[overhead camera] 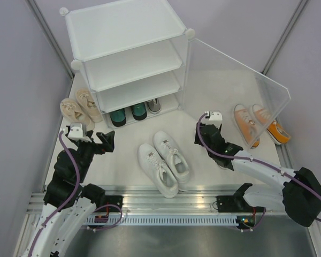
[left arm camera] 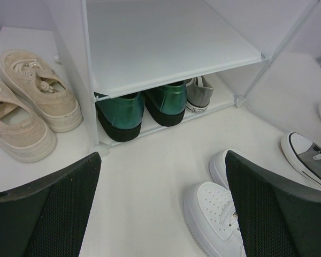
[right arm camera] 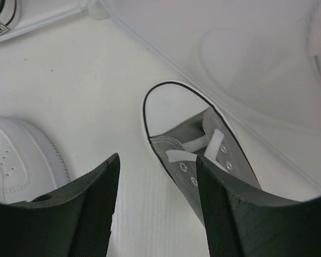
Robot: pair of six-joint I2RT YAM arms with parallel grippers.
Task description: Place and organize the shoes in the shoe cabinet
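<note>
Your white table (overhead camera: 123, 160) sits in a pale grey-walled corner, with the shoe cabinet (overhead camera: 123, 32) at upper centre. Count two beige sneakers (overhead camera: 80, 107) at left, two white sneakers (overhead camera: 163, 160) at centre and two orange sneakers (overhead camera: 257, 126) at right. Two green shoes (overhead camera: 127, 114) and one grey sneaker (overhead camera: 153, 105) are on the bottom shelf, and a second grey sneaker (right arm camera: 203, 155) lies under the right gripper (right arm camera: 157, 160). Its jaws and the left gripper's (left arm camera: 163, 155) are apart.

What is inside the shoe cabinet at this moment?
The cabinet's bottom tier holds a green pair and one grey sneaker. The two upper shelves show no shoes. The tier's back is hidden by the shelf above.
</note>
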